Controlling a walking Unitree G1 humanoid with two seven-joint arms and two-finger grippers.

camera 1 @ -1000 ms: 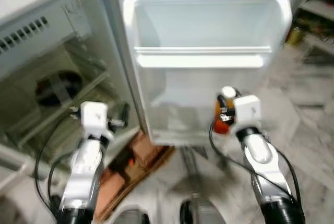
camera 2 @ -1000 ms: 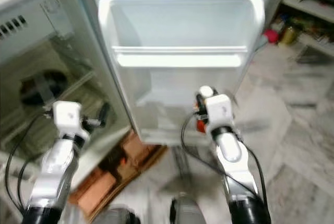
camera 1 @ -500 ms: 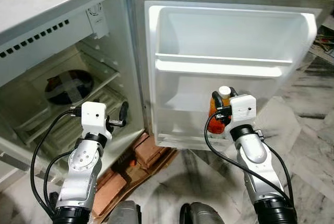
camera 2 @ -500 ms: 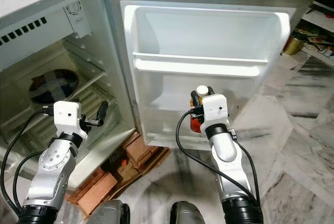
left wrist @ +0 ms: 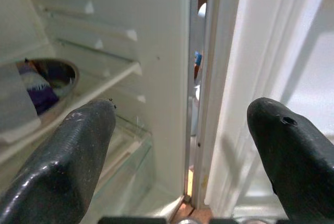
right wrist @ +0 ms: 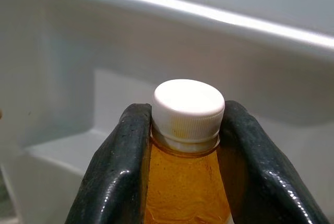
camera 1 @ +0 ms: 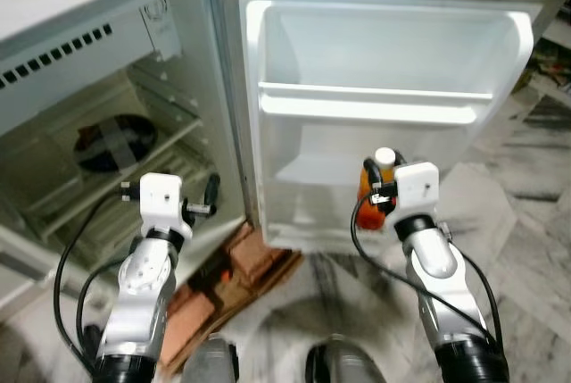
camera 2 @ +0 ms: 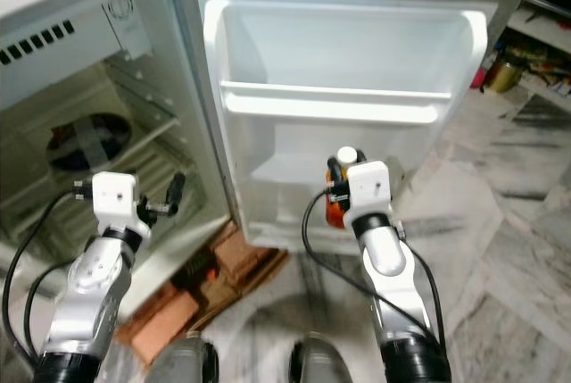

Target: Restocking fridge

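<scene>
Here the right pincer (camera 1: 376, 188) grips an orange bottle (right wrist: 185, 192) by the neck, its fingers (right wrist: 117, 177) closed just under the white cap (right wrist: 188, 106), in front of the open fridge door (camera 1: 384, 62) below its shelf rail (camera 1: 375, 104). The left pincer (left wrist: 182, 145) hangs wide open, empty, before the fridge interior (camera 1: 98, 169).

an upright bottle (right wrist: 187, 182) of orange liquid with a white ribbed cap is held before the open fridge door (camera 1: 384, 53), below its white door shelf (camera 1: 375, 104).
</scene>
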